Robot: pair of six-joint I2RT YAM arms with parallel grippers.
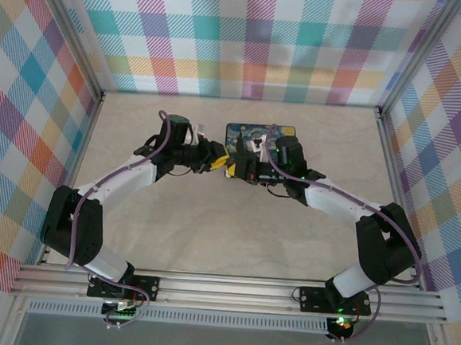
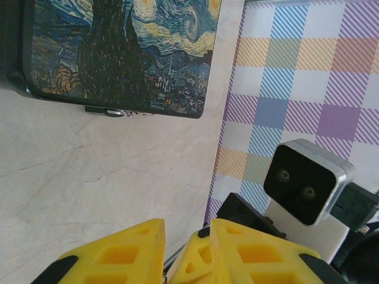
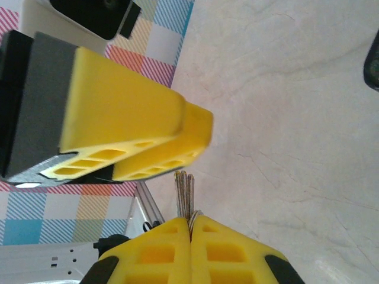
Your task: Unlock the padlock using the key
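Item, one key: it is seen edge-on as thin metal strips whose number cannot be told, and it is pinched at its lower end between the closed yellow fingertips of the right gripper. In the right wrist view its long axis stands upright at bottom centre, with the tip pointed up the frame. The tip lies just under the left gripper's fingers; contact cannot be told. Grippers, two: they are met nose to nose at the centre of the top view, with four yellow fingers in all. The left pair is drawn nearly together, and whether anything is clamped there cannot be told. Case, one, printed with a starry-night painting: it is laid flat just above the grippers in the top view. A small metal piece is noted at its lower edge and cannot be identified. Wrist camera, one: it is recorded at lower right of the left wrist view. Table: bare beige surface is left open below the grippers and to both sides. It is bounded by chequered walls at left, right and top of the frame.
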